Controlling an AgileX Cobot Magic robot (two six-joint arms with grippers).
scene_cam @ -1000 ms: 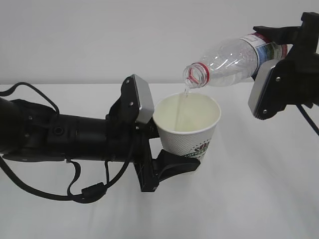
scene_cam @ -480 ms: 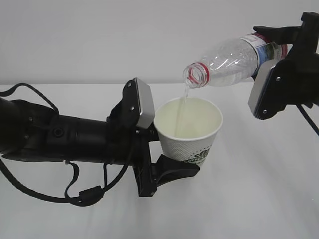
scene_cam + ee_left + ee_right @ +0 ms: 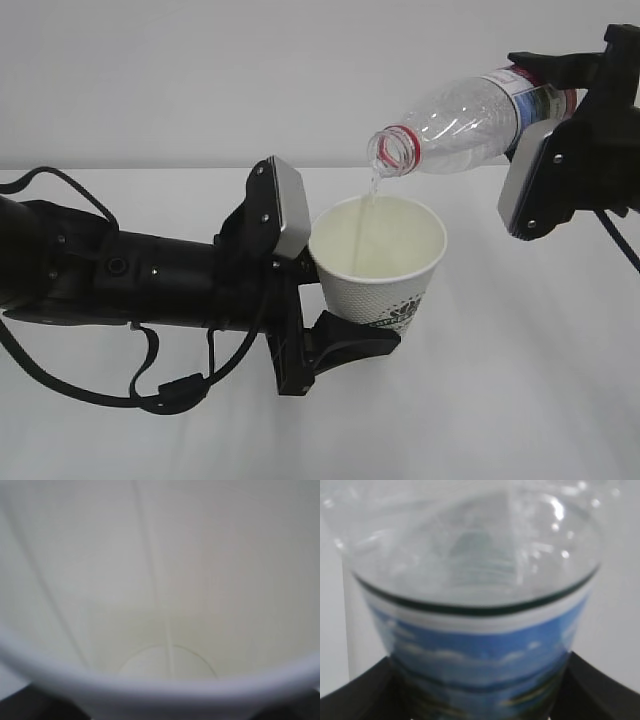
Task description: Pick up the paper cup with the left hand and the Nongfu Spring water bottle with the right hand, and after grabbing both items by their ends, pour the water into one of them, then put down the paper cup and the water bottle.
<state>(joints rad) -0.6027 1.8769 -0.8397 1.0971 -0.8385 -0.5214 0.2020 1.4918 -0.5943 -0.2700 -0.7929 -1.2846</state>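
Mid-pour: my right gripper (image 3: 560, 95) clamps the bottle (image 3: 470, 115), left gripper (image 3: 345, 300) clamps the cup (image 3: 378, 262); next, tip bottle upright

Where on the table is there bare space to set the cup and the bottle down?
Bare tabletop lies right of the paper cup, beneath the right hand with the Nongfu Spring water bottle, and along the front edge below the left hand. It is crowded on the left, where that arm and its cables lie.
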